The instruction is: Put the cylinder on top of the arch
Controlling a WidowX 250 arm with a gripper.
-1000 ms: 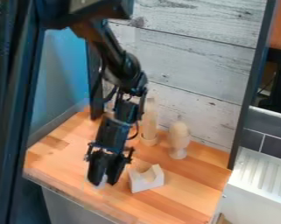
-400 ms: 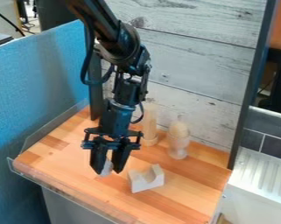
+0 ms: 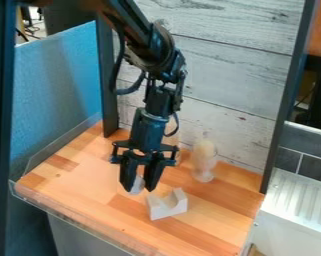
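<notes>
My arm slants down from the top of the view and straightens at the wrist, so my gripper [image 3: 140,186] hangs nearly upright with its 2 fingers aimed at the wood. They stand partly apart, closed on the pale cylinder [image 3: 137,185], which sits between their tips.

Just beside my fingertips, toward the camera and the ridged white rack [image 3: 296,200], the white arch [image 3: 168,207] stands with its hollow facing up. On my other side, the wooden counter [image 3: 69,177] runs toward the blue panel [image 3: 59,80], and a clear rim [image 3: 76,220] edges its camera side. Behind me are the plank wall [image 3: 223,65] and, nearer, a pale wooden egg in a wooden egg cup; a dark post [image 3: 109,75] rises at the wall's panel end.

My own fingers cover part of the cylinder, and how high it is above the wood I can't tell. A pale upright piece [image 3: 173,141] behind my wrist is partly hidden by me. My base is cut off.
</notes>
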